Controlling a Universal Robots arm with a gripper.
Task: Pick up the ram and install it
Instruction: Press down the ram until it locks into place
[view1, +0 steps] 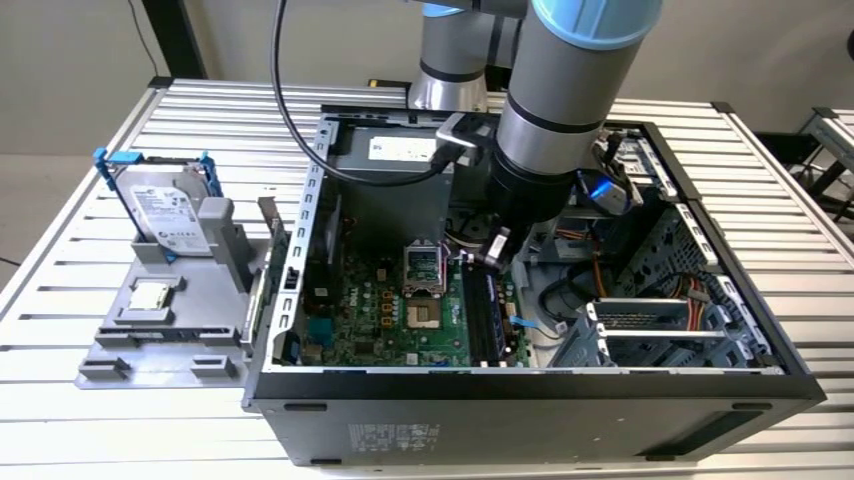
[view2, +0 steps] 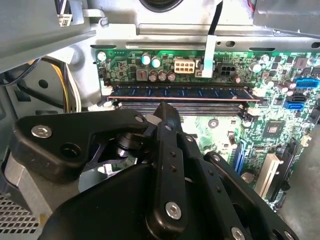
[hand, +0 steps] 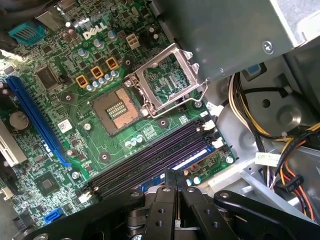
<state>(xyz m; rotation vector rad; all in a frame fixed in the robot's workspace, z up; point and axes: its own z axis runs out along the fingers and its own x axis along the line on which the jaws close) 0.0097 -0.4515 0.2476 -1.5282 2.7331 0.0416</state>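
Fingers (view2: 165, 112) pressed together above the ram (view2: 180, 93), apparently seated in its slot.

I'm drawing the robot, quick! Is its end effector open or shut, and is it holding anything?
End effector: shut, fingers pressed together, nothing visibly held between them; its tip is close to the long, thin dark ram stick.

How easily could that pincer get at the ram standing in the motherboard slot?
Probably easily. The pincer hangs just beside the ram, with nothing between them; the cables lie off to one side. Its tips look closed, so it would need to open first.
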